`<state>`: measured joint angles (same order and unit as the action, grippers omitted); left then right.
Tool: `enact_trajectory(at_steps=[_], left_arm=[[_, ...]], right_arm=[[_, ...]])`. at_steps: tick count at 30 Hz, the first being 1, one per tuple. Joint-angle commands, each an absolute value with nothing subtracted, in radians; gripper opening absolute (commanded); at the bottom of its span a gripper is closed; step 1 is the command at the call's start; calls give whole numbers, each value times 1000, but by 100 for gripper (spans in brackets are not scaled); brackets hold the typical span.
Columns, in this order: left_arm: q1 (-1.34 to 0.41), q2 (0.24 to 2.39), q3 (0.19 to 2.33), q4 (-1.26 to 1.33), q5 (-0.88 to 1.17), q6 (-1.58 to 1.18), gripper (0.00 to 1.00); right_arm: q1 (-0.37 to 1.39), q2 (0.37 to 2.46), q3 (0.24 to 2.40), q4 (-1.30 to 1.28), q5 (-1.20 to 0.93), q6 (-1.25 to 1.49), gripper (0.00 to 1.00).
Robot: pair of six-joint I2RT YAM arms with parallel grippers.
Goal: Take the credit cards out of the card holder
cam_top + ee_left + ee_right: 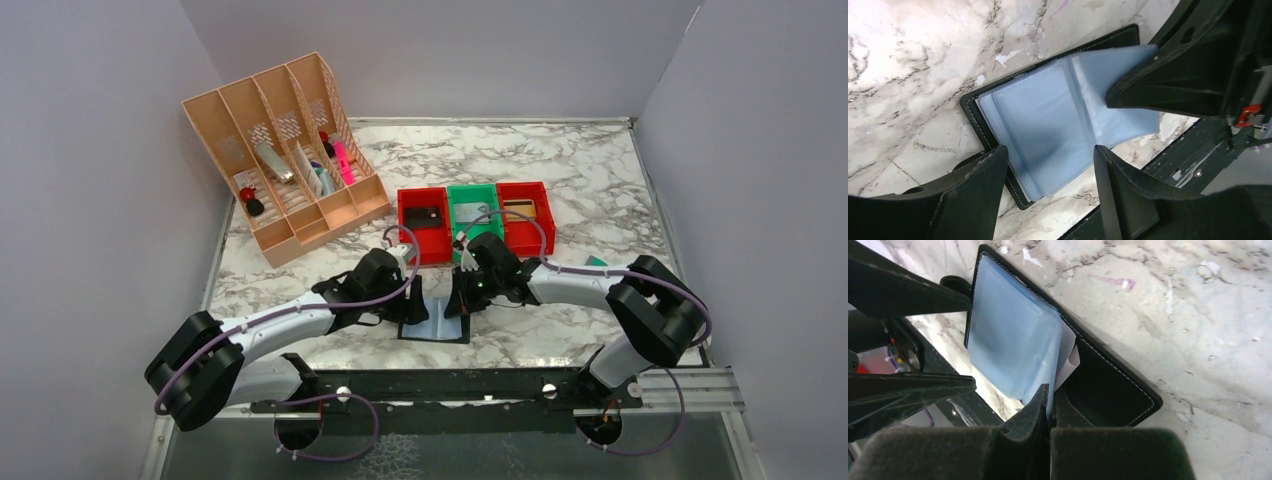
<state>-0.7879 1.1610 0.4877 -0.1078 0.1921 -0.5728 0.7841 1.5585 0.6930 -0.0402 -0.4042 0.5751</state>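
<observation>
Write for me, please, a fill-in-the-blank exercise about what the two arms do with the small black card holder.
1. The jaws of the right arm are shut on a pale ___ plastic sleeve of the small black bifold card holder.
2. The jaws of the left arm are ___ and hold nothing.
3. The green plastic bin stands between two ___ plastic bins.
Missing words: blue; open; red.

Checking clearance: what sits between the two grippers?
Only the open card holder: its blue sleeves span from left gripper to right gripper, per the top view.
</observation>
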Motion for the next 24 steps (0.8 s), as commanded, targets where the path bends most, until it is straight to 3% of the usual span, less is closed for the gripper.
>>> enact_trajectory(at_steps=[1,17,24], left_arm=[[-800,1202,499,-122,181,-593,67],[-852,1348,562,-202,89,-576,70],[-898,1425,593,-155,116,-588,60]], right_arm=[[779,1580,709,-88,-306,621,2],[779,1584,675,-40,-297,698,2],[779,1609,639,33,-344,742,2]])
